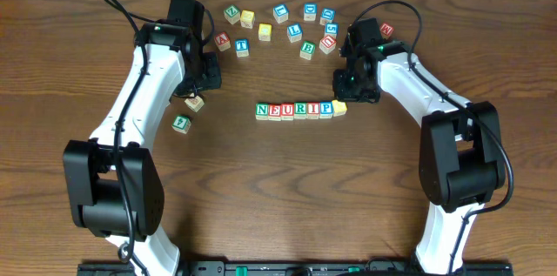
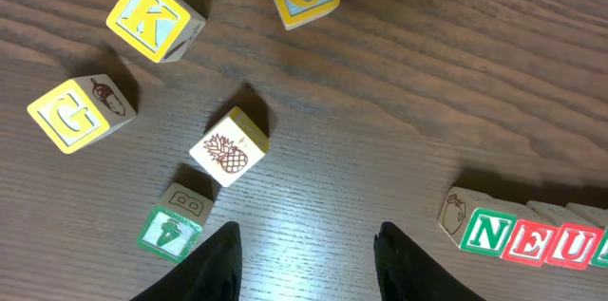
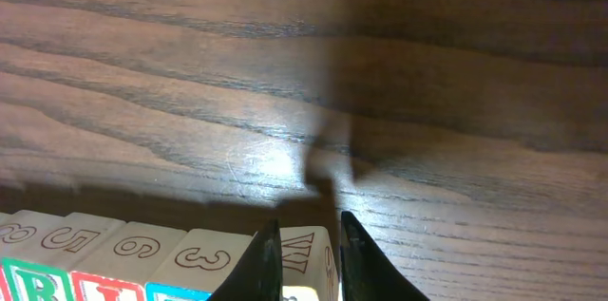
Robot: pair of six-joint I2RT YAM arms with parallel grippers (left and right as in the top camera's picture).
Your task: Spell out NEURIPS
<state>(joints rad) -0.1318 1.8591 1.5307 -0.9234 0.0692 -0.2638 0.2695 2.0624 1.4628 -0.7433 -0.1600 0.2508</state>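
I count six blocks in the row (image 1: 294, 111) mid-table, reading NEURIP, so by my reckoning only the S is left. A yellow block (image 1: 339, 108) sits skewed right at the P end, below my right gripper (image 3: 302, 277). I can't read its top face, so I won't call it the S. That gripper's fingers stand nearly together over it with their tips cut off, and I cannot tell whether they pinch it. My left gripper (image 2: 309, 277) hangs empty with its jaws partly open, near the pineapple block (image 2: 228, 149).
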